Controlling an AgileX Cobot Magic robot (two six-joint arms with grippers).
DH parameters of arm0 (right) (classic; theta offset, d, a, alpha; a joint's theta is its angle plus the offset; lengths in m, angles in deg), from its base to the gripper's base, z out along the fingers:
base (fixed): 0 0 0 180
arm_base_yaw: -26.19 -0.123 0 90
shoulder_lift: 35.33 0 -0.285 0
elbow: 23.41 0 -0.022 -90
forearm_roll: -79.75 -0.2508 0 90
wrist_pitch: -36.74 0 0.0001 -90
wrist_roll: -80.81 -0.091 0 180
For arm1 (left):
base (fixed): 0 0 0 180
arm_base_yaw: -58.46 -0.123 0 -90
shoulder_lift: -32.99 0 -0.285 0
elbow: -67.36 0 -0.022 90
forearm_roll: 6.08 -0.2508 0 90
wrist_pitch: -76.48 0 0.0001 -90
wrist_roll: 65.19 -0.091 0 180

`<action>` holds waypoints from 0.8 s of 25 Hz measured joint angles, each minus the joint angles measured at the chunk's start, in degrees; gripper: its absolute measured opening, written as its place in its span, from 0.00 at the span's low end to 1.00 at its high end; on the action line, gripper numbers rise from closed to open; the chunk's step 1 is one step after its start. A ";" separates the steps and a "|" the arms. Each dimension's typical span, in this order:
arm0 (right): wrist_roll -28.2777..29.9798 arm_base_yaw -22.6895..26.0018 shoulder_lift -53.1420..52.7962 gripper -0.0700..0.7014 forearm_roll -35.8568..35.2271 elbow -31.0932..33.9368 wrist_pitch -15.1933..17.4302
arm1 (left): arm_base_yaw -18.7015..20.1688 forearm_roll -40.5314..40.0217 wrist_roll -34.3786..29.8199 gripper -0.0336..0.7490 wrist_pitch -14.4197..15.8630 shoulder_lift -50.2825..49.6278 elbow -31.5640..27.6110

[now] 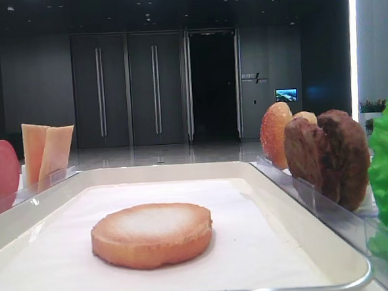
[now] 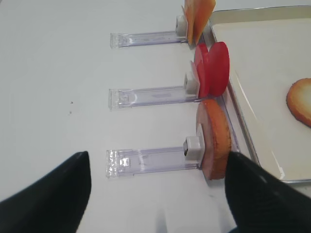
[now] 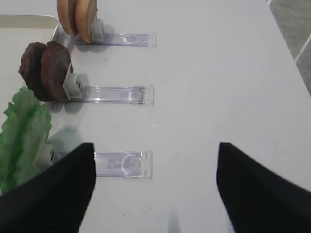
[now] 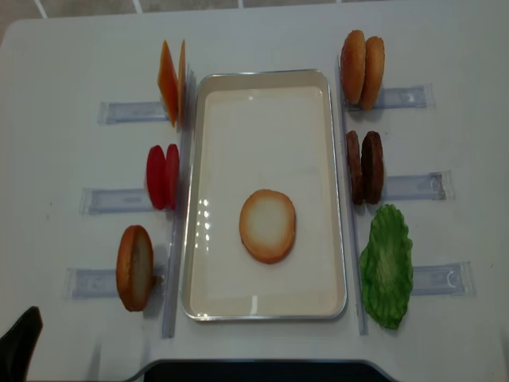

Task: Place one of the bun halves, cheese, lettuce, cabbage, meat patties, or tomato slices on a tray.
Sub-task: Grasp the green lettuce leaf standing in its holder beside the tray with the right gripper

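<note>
— Black fingers point(image 3: 53, 194) of the right gripper point(image 3: 155, 189) fill the bottom corners of the right wrist view. How do they stand?

— Spread wide, with bare white table point(image 3: 218, 73) between them and nothing held. The left gripper point(image 2: 158, 194) is the same: both dark fingers point(image 2: 48, 194) far apart, empty, hovering over the table beside the clear holders point(image 2: 146, 160).

— Where is the bun half that belongs on the tray?

— One bun half point(image 4: 267, 225) lies flat on the paper lining of the tray point(image 4: 262, 77), pale toasted face up, a little toward the near end and roughly centred across its width. Neither gripper touches it.

— And the other food?

— All standing on edge in holders along the tray's long sides. On the left: two cheese slices point(image 4: 170, 81) at the far end, two tomato slices point(image 4: 162, 177) in the middle, and a single bun half point(image 4: 135, 267) nearest. On the right: a pair of bun halves point(image 4: 362, 69) at the far end, two meat patties point(image 4: 364, 167) in the middle, then the lettuce point(image 4: 386, 267) closest.

— Does the lettuce touch the tray?

— Just beside its rim; I cannot tell whether it touches.
</note>
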 joint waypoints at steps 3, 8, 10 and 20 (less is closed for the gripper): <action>0.00 0.00 4.72 0.77 -1.27 -0.56 0.97 | 0.00 0.00 0.00 0.89 0.00 0.00 0.00; 0.00 0.00 16.99 0.76 -3.41 -2.71 2.82 | 0.00 0.00 0.00 0.89 -0.05 0.00 0.00; 0.00 0.00 21.89 0.76 -3.47 -4.40 3.44 | 0.00 0.00 0.00 0.89 -0.05 0.00 0.00; 0.00 0.00 49.62 0.74 -5.44 -18.47 4.45 | 0.00 0.00 0.00 0.89 -0.05 0.00 0.00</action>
